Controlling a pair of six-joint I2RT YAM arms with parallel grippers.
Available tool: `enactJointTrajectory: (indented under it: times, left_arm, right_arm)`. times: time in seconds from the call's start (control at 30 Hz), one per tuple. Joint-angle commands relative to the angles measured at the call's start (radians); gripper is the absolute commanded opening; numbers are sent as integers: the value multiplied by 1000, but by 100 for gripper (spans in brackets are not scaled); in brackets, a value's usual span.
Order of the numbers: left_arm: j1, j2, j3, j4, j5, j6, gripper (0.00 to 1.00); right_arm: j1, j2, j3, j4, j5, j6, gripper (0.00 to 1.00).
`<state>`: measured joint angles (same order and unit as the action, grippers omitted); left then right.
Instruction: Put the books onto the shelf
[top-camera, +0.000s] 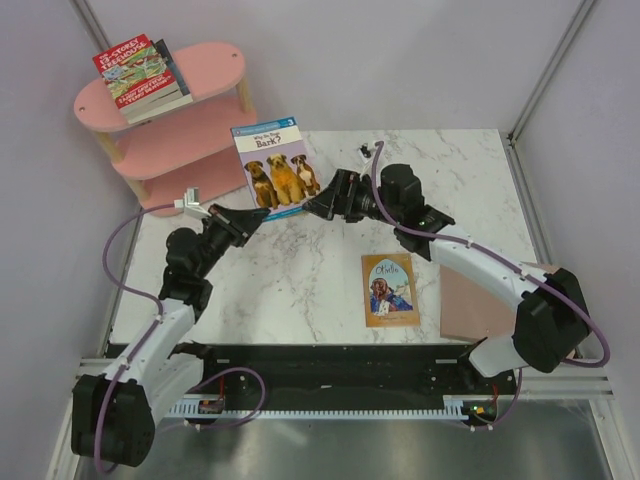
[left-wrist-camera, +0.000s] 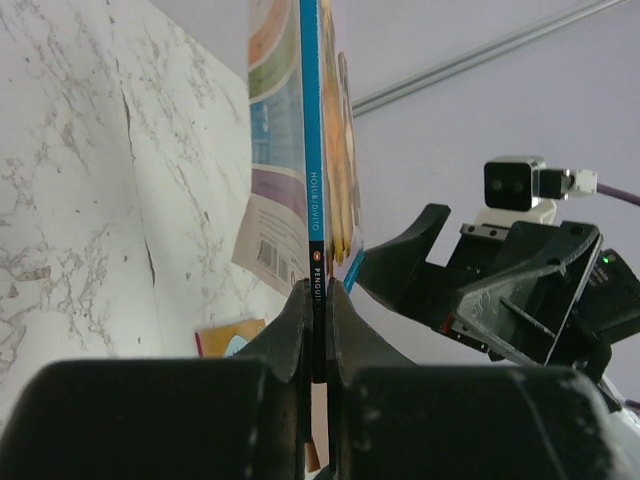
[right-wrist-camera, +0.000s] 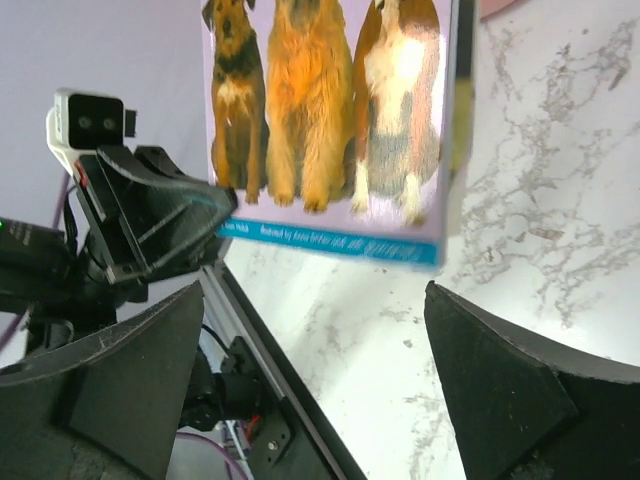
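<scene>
left fingers (left-wrist-camera: 317, 300): pressed tight on the spine end of the puppy book (top-camera: 275, 170), at its near-left corner; no gap shows on either side of the spine in the left wrist view
right fingers (right-wrist-camera: 315, 300): spread wide, nothing between them; tips sit just off the puppy book's near-right corner, not touching it
puppy book: light purple, three dogs on the cover, cover facing the top camera; it sits between the two wrists at the far-left part of the table (top-camera: 300, 290), its far edge just beside the foot of the shelf (top-camera: 205, 70); near edge looks clear of the table in the right wrist view
shelf: pink oval boards, wooden posts, on the table's far-left corner
top board: small stack of books, red cartoon book (top-camera: 135, 65) uppermost, darker covers under it; how many, cannot tell
lower boards: nothing visible on the parts in view
orange book (top-camera: 390, 290): flat on the table, cover up with a blue figure, near-right of centre, just beside the right forearm, well apart from the shelf
brown board (top-camera: 475, 305): flat at the table's right edge, partly hidden by the right arm
arms: both reach in toward the puppy book from opposite sides
</scene>
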<state>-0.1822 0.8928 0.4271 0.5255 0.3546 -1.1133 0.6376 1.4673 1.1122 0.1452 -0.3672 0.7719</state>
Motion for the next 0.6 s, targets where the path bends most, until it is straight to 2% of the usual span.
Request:
enactJointTrajectory:
  times: [0.0, 0.07, 0.3, 0.43, 0.57]
  left_arm:
    - [91, 34, 35, 131, 69, -34, 2]
    - [137, 50, 22, 204, 128, -66, 2]
    - [369, 149, 58, 309, 302, -163, 2]
    - [431, 259, 124, 373, 415, -183, 2]
    - [463, 389, 177, 496, 457, -278, 2]
  right_arm:
    - [5, -87, -43, -55, 60, -94, 98]
    - [5, -116, -83, -71, 73, -120, 98]
    - [5, -137, -195, -88, 73, -157, 98]
    - [7, -139, -270, -82, 70, -164, 98]
    - [7, -139, -321, -70, 63, -168, 98]
